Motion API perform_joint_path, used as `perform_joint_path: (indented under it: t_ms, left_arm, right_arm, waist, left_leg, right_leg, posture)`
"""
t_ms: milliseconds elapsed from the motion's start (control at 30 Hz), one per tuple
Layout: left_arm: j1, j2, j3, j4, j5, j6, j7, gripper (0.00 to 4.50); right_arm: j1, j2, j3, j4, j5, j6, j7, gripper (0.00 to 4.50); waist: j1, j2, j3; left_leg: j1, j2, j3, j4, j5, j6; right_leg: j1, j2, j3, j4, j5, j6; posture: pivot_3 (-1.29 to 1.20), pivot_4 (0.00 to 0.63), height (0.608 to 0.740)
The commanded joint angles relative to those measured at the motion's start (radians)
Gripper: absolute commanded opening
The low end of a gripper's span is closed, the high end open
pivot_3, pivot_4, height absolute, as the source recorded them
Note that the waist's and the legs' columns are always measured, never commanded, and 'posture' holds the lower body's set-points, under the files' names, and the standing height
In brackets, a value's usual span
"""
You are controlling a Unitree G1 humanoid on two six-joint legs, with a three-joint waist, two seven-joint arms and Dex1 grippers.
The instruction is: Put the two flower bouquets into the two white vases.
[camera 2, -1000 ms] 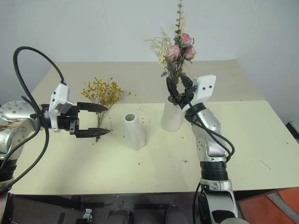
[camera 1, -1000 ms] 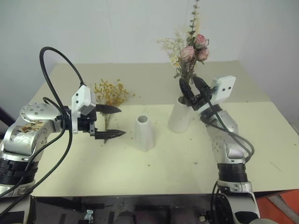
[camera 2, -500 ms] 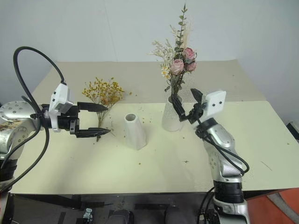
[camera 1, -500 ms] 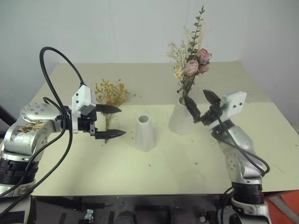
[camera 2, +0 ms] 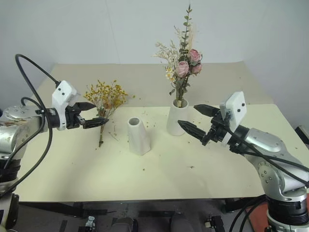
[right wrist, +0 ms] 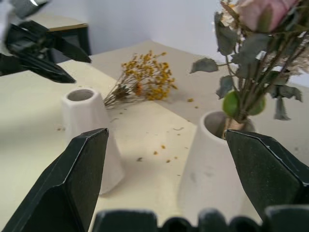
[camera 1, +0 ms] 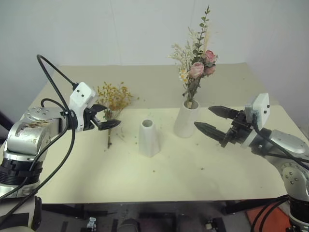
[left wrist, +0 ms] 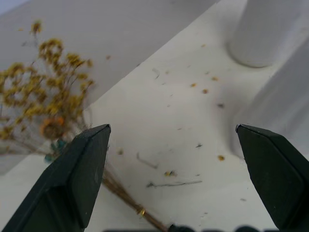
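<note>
The pink rose bouquet (camera 1: 198, 67) stands upright in the taller white vase (camera 1: 187, 120) at the middle of the table. The shorter white vase (camera 1: 148, 138) stands empty just left of it. The yellow-orange bouquet (camera 1: 114, 96) lies flat on the table further left, stems toward me. My left gripper (camera 1: 109, 116) is open, tilted down over those thin stems (left wrist: 123, 191) without touching them. My right gripper (camera 1: 203, 117) is open and empty, a short way right of the taller vase (right wrist: 212, 159), pointing at it.
The cream table (camera 1: 169, 179) carries scattered dried petals (left wrist: 205, 89) around the vases. A white wall stands close behind the table's far edge. The front and right parts of the tabletop are bare.
My right gripper has let go of the rose bouquet, now standing in the taller vase, and pulled back to the right. My left gripper has tipped down toward the yellow bouquet's stems.
</note>
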Motion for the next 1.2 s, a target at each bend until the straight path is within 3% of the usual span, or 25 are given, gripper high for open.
perform_joint_path:
  t_ms: [33, 167, 200, 300, 633, 833, 933, 1200]
  left_arm:
    - [-0.101, 0.015, -0.061, 0.012, 0.039, 0.220, 0.077, 4.50]
    - [-0.185, -0.046, -0.082, 0.119, 0.078, 0.341, 0.170, 4.50]
    - [-0.213, -0.043, -0.139, 0.152, 0.112, 0.361, 0.187, 4.50]
    - [-0.249, -0.088, -0.124, 0.251, 0.127, 0.364, 0.224, 4.50]
    - [-0.400, -0.252, -0.131, 0.693, 0.207, 0.175, 0.262, 4.50]
    - [-0.452, -0.309, -0.139, 0.860, 0.240, 0.093, 0.231, 4.50]
    - [-0.466, -0.330, -0.142, 0.907, 0.256, 0.069, 0.214, 3.99]
    - [-0.470, -0.353, -0.154, 0.946, 0.296, 0.043, 0.173, 1.55]
  right_arm:
    - [-0.041, -0.039, -0.016, -0.019, 0.029, 0.022, 0.025, 4.48]
    - [-0.050, -0.045, 0.007, -0.021, 0.024, 0.022, 0.037, 4.48]
    - [-0.051, -0.044, 0.012, -0.021, 0.020, 0.020, 0.037, 4.48]
    - [-0.053, -0.041, 0.021, -0.022, 0.014, 0.017, 0.036, 4.48]
    - [-0.049, -0.030, 0.026, -0.032, 0.005, 0.005, 0.028, 4.48]
    - [-0.039, -0.028, 0.018, -0.045, 0.009, 0.005, 0.019, 4.48]
    - [-0.035, -0.028, 0.014, -0.049, 0.012, 0.006, 0.016, 4.50]
    - [-0.027, -0.030, 0.015, -0.054, 0.015, 0.008, 0.015, 4.50]
  waist:
    - [0.001, -0.002, 0.001]
    - [0.005, -0.003, 0.002]
    - [0.005, -0.003, 0.002]
    - [0.006, -0.003, 0.002]
    - [0.012, -0.004, 0.002]
    - [0.013, -0.004, 0.002]
    - [0.015, -0.004, 0.003]
    - [0.019, -0.004, 0.003]
  left_leg:
    - [0.000, 0.000, -0.001, 0.000, 0.000, 0.000]
    - [0.000, 0.000, -0.001, 0.000, 0.000, 0.000]
    - [0.000, 0.000, -0.001, 0.000, 0.000, 0.000]
    - [-0.001, -0.001, -0.001, 0.001, 0.000, 0.000]
    - [-0.002, -0.001, -0.001, 0.002, 0.000, 0.000]
    - [-0.004, -0.001, -0.001, 0.002, 0.000, 0.000]
    - [-0.004, -0.001, -0.001, 0.003, 0.000, 0.000]
    - [-0.005, -0.001, -0.002, 0.004, 0.000, 0.000]
  right_leg:
    - [0.000, 0.000, -0.001, 0.000, 0.000, 0.000]
    - [0.000, 0.000, -0.001, 0.000, 0.000, 0.000]
    - [0.000, 0.000, -0.001, 0.000, 0.000, 0.000]
    - [0.000, 0.000, -0.001, 0.000, 0.000, 0.000]
    - [-0.001, 0.000, -0.002, 0.001, 0.000, 0.000]
    - [-0.002, -0.001, -0.002, 0.001, 0.000, 0.000]
    - [-0.002, -0.001, -0.002, 0.001, 0.000, 0.000]
    - [-0.002, -0.001, -0.002, 0.001, 0.000, 0.000]
  posture:
    - [0.00, 0.150, 0.740]
    - [0.00, 0.150, 0.740]
    - [0.00, 0.150, 0.740]
    - [0.00, 0.150, 0.740]
    - [0.00, 0.150, 0.740]
    - [0.00, 0.150, 0.740]
    - [0.00, 0.150, 0.740]
    - [0.00, 0.150, 0.740]
